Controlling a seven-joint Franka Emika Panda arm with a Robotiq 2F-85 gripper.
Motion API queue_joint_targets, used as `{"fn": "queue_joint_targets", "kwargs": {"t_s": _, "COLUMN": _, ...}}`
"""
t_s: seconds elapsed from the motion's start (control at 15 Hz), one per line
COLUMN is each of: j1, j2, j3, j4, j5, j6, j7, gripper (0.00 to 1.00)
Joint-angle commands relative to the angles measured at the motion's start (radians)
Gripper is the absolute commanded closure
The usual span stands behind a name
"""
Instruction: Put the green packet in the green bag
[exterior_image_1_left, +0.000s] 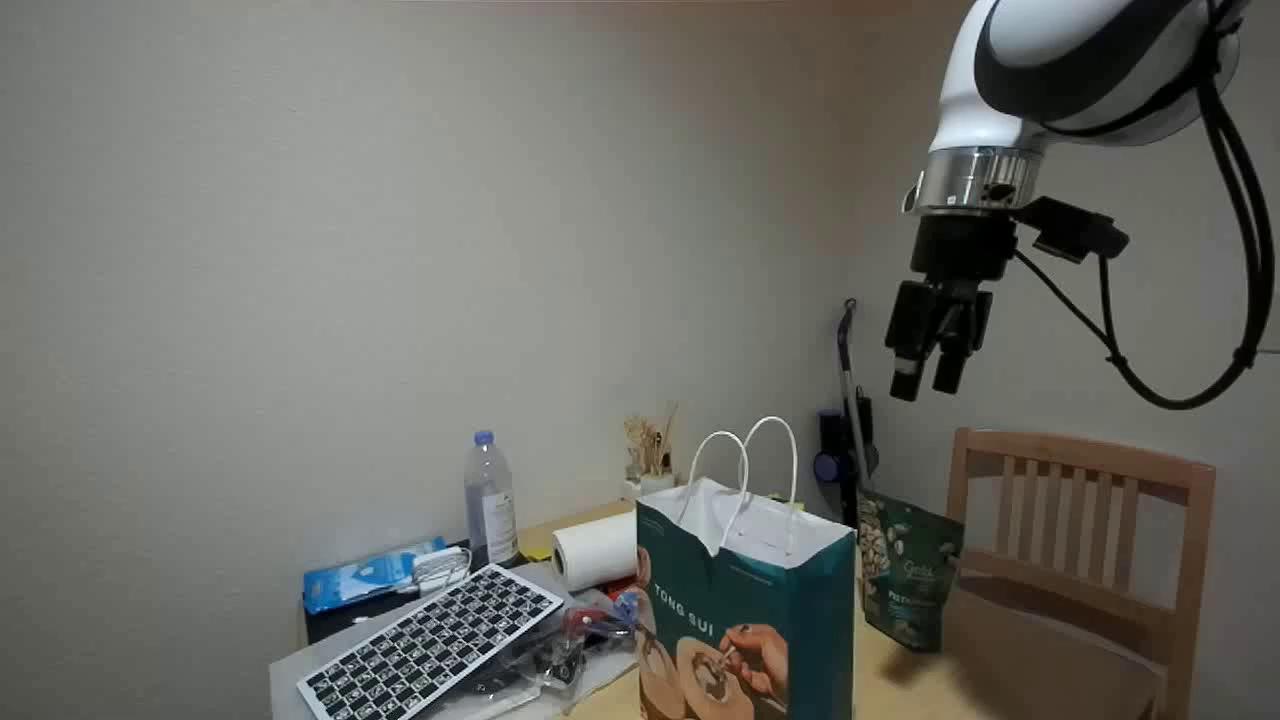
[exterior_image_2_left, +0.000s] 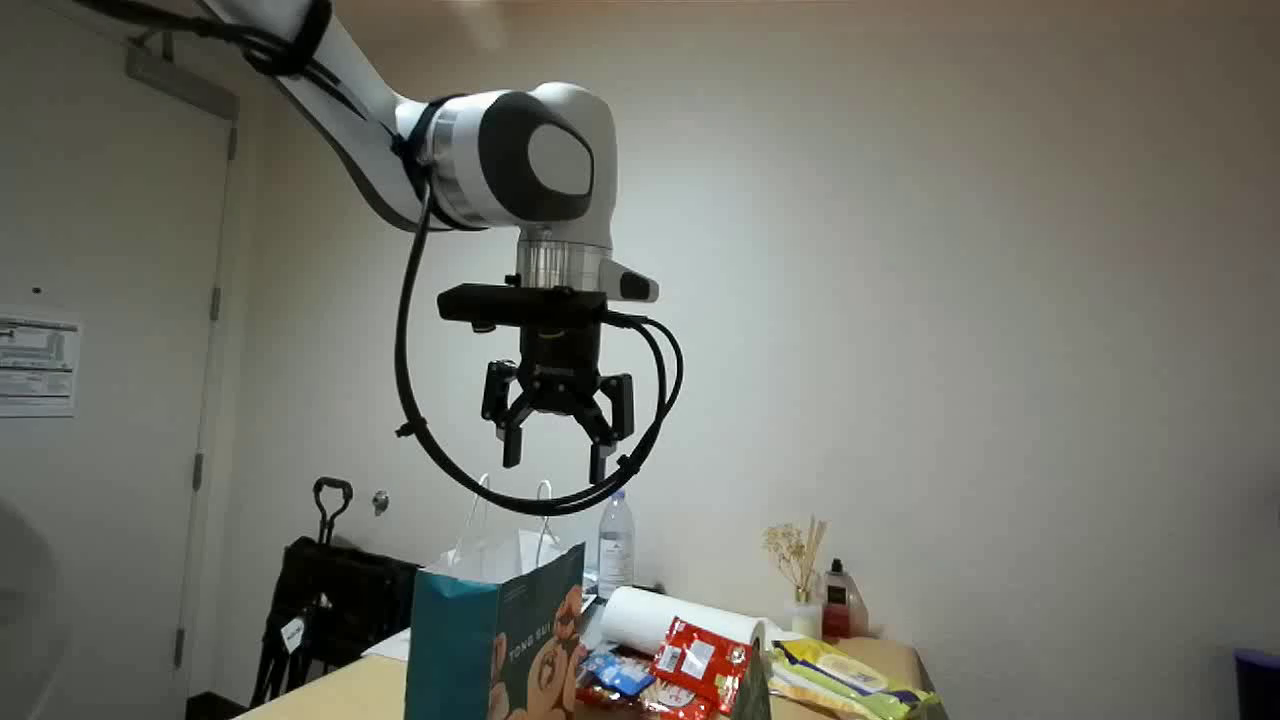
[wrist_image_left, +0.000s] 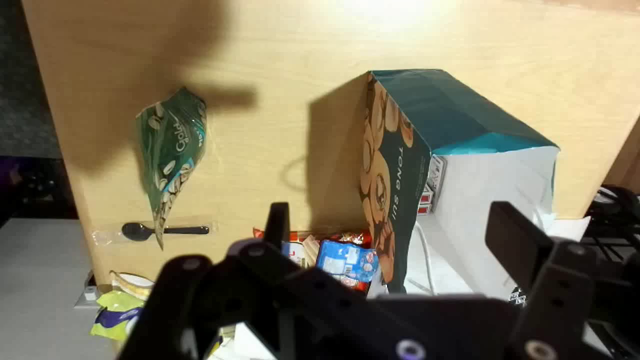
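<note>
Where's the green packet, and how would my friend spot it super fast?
Find the wooden table, then the big teal bag saying TONG SUI. In the wrist view, left of it by a black spoon, is the green packet. It's dark green with nuts printed on it, unlike the blue packet or the yellow-green pack.

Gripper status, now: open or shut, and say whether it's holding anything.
Gripper: open, fingers apart, holding nothing; the green packet stands clear of it.
</note>
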Motion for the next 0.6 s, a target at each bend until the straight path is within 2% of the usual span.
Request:
{"fn": "queue_joint_targets", "kwargs": {"t_s": 0.0, "j1": -0.013, "j2": 0.001, "j3": 0.011, "j4": 0.002, "j5": 0.007, "j6": -0.003, "j7": -0.006, "gripper": 0.0}}
{"fn": "queue_joint_targets", "kwargs": {"t_s": 0.27, "j1": -0.013, "j2": 0.001, "j3": 0.011, "j4": 0.002, "j5": 0.007, "j6": -0.003, "j7": -0.006, "gripper": 0.0}}
{"fn": "queue_joint_targets", "kwargs": {"t_s": 0.53, "j1": -0.031, "j2": 0.041, "j3": -0.025, "j4": 0.029, "j5": -0.021, "j6": -0.044, "j7": -0.059, "gripper": 0.0}}
